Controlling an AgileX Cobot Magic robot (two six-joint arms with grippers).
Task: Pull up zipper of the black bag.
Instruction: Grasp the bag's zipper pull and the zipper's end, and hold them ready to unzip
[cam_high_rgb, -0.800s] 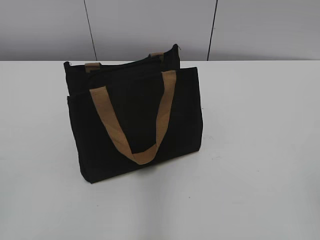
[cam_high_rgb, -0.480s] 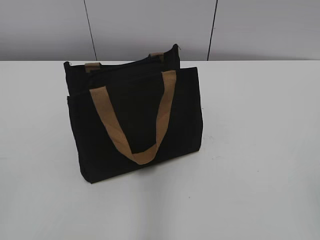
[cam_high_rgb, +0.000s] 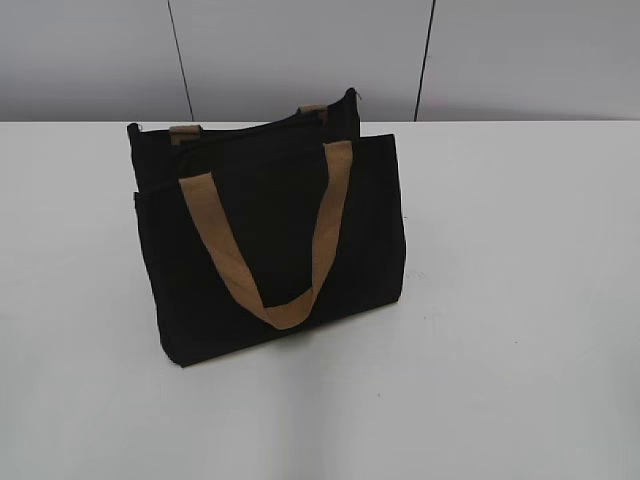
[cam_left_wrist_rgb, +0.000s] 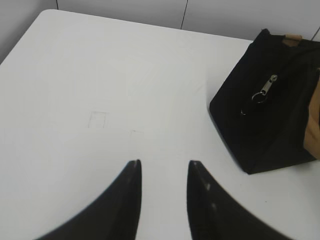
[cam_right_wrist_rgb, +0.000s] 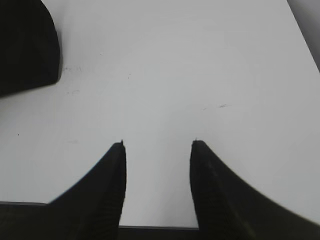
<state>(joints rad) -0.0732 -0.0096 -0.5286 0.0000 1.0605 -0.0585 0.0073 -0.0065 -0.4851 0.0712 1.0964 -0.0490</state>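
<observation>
The black bag (cam_high_rgb: 270, 240) stands upright on the white table (cam_high_rgb: 520, 300), left of centre in the exterior view, with a tan handle (cam_high_rgb: 270, 250) hanging down its front. In the left wrist view the bag's end (cam_left_wrist_rgb: 265, 115) shows at the right, with the silver zipper slider and its ring pull (cam_left_wrist_rgb: 263, 92) hanging on it. My left gripper (cam_left_wrist_rgb: 164, 164) is open and empty over bare table, well left of the bag. My right gripper (cam_right_wrist_rgb: 158, 143) is open and empty; a corner of the bag (cam_right_wrist_rgb: 27, 45) lies at that view's upper left. Neither gripper shows in the exterior view.
A grey panelled wall (cam_high_rgb: 300, 55) runs behind the table. The table's far left corner (cam_left_wrist_rgb: 47, 12) shows in the left wrist view. A faint pencilled square (cam_left_wrist_rgb: 98, 119) marks the tabletop.
</observation>
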